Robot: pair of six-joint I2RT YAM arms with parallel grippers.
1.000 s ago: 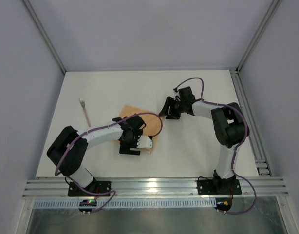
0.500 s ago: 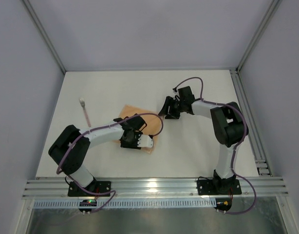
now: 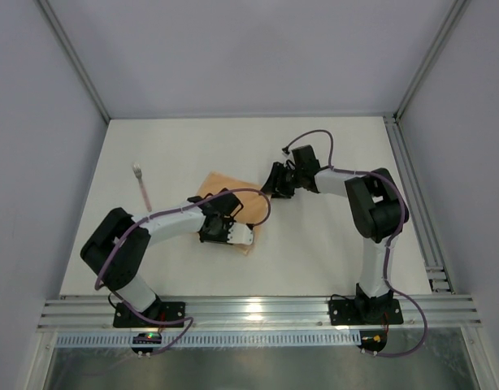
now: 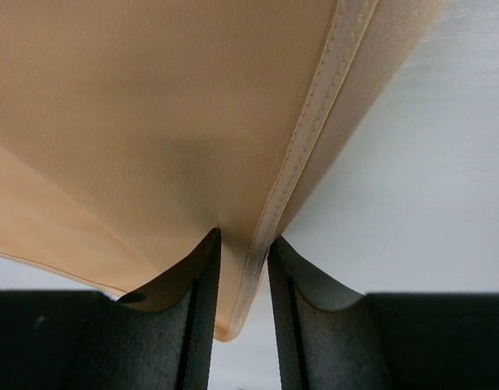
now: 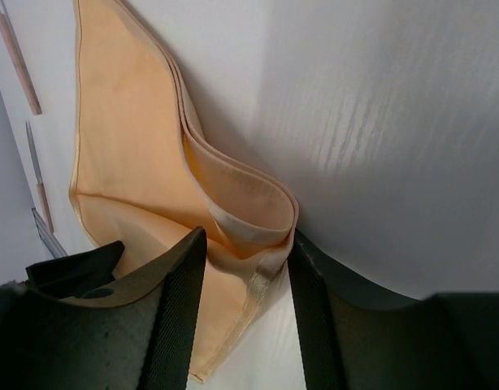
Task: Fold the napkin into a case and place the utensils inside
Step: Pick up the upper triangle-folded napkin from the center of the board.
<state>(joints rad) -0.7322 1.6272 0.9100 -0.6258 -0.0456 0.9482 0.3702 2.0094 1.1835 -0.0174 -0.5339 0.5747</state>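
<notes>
— Two corners matter to us now. Where do we have the napkin (image 3: 219, 187)?

— It lies on the table (image 3: 331, 260) between our arms, askew to the edges and already doubled into layers. Our left gripper (image 4: 243, 237) sits at its near left corner. The wrist view shows the jaws standing apart around the stitched hem, which runs straight away from them.

— And our right gripper (image 5: 245, 236)?

— At the far right corner. Its jaws stand apart, one on each side of the rounded fold, with the cloth poking in between. We see no squeeze on it yet.

— So the edge we mean to carry runs between our two grippers, near to far?

— No, our grippers are at opposite corners. The rest of the cloth spreads between them. Both corners should rise together, or the layers may skew.

— Which arm is nearer the utensils (image 3: 142, 187)?

— The left. From above we see one pink stick left of the napkin, well apart from it. The right wrist view shows slim sticks beyond the cloth, but we cannot say for sure how many.

— Anything in our way?

— Only our own left forearm, which crosses above the napkin's left part. We judge it could crowd a leftward fold.
</notes>
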